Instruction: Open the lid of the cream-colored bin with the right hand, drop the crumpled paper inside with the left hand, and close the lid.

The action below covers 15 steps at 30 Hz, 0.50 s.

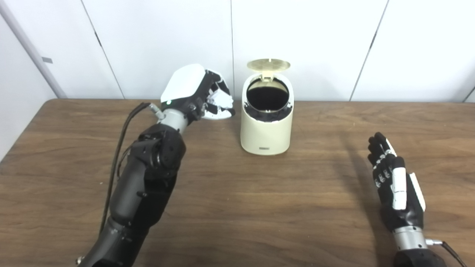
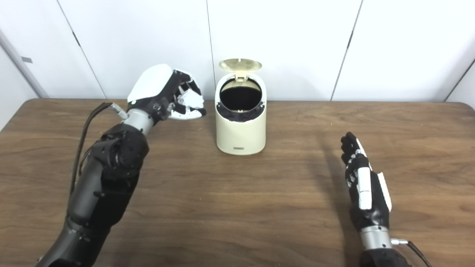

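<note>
The cream-colored bin (image 1: pixel 265 129) stands at the back middle of the table, its round lid (image 1: pixel 268 65) tipped up and open, showing a dark inside. My left hand (image 1: pixel 200 94) is raised just left of the bin's top, shut on the white crumpled paper (image 1: pixel 219 100), which shows between its fingers. The hand is beside the opening, not over it. My right hand (image 1: pixel 393 181) is open and empty, resting low over the table at the front right, well clear of the bin.
The brown wooden table (image 1: pixel 259 207) spreads wide in front of the bin. A white panelled wall (image 1: pixel 315 44) stands right behind the bin. A black cable (image 1: pixel 122 137) runs along my left forearm.
</note>
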Tool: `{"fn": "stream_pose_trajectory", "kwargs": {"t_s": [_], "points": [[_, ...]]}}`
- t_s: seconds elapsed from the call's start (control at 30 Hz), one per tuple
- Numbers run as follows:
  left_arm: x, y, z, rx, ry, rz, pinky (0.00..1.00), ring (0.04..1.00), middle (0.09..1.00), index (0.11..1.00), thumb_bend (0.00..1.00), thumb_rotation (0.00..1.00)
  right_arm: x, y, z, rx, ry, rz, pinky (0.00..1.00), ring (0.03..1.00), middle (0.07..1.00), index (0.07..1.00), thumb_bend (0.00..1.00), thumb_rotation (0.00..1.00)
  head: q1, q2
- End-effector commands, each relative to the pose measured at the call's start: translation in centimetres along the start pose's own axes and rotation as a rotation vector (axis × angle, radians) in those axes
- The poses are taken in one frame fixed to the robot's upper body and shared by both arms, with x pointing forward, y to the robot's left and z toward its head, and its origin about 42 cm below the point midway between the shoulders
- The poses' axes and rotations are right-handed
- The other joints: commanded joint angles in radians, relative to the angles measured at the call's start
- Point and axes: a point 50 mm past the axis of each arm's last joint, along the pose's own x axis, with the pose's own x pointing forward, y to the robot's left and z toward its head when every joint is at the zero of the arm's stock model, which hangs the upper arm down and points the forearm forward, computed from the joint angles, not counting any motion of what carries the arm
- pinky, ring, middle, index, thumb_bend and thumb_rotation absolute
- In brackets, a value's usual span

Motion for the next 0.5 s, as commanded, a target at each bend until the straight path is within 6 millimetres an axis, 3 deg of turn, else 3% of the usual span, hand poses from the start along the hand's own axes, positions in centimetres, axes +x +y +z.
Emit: {"fn": "stream_pose_trajectory", "kwargs": {"t_s": [0.0,0.17,0.37,0.47], "points": [[1.3,2.0,1.9,0.017,-0.056,0.091,0.39,0.394,0.498,0.486,0.48,0.00,-2.0,1.0,-3.2,0.056,0.104,-0.026,1.00,0.971,0.943,0.925,0.56,0.97,-0.001,-0.002],[1.8,1.4,2.6,-0.011,-0.073,0.096,0.35,0.389,0.490,0.493,0.47,0.00,-2.0,1.1,-3.3,0.056,0.105,-0.029,0.99,0.973,0.943,0.928,0.58,0.97,-0.002,-0.005],[2.2,1.0,3.1,-0.038,-0.075,0.105,0.38,0.392,0.489,0.492,0.48,0.00,-2.0,1.0,-3.3,0.053,0.106,-0.031,0.99,0.971,0.942,0.929,0.57,0.97,-0.003,-0.007],[2.4,1.0,3.3,-0.040,-0.074,0.110,0.32,0.387,0.490,0.501,0.47,0.00,-2.0,1.0,-3.4,0.043,0.104,-0.029,0.99,0.971,0.940,0.929,0.57,0.98,-0.002,-0.007]]}}
